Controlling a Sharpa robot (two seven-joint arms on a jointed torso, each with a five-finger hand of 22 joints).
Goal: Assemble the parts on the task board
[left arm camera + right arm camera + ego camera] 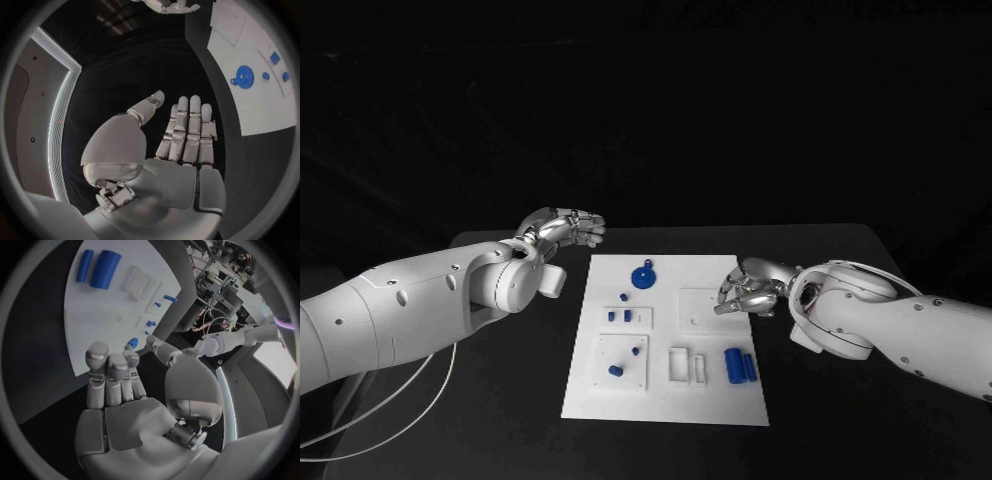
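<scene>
black table and dark surroundings frame the white task board, which lies flat in the middle between the two arms. the left hand hovers off the board's far left corner, over bare table; in its wrist view the fingers stretch out straight and side by side with the thumb apart, and nothing lies in the palm. the right hand hangs over the board's right edge, beside a raised white square; its fingers are partly curled, and in the wrist view they hold nothing that i can see.

on the board the blue parts are scattered. a round blue disc sits near the far end, with a tiny blue piece just beside it. two small blue blocks stand in a white holder toward the left, and two more small blue bits sit on the plate nearer the robot. a thick blue cylinder and a thinner blue rod lie side by side near the right edge, next to an open white slotted frame.

as a judgement, the assembly looks at or near its start: the larger pieces lie loose, the frame stands unfilled, and neither hand has picked anything up, so most of the fitting seems left to do
</scene>
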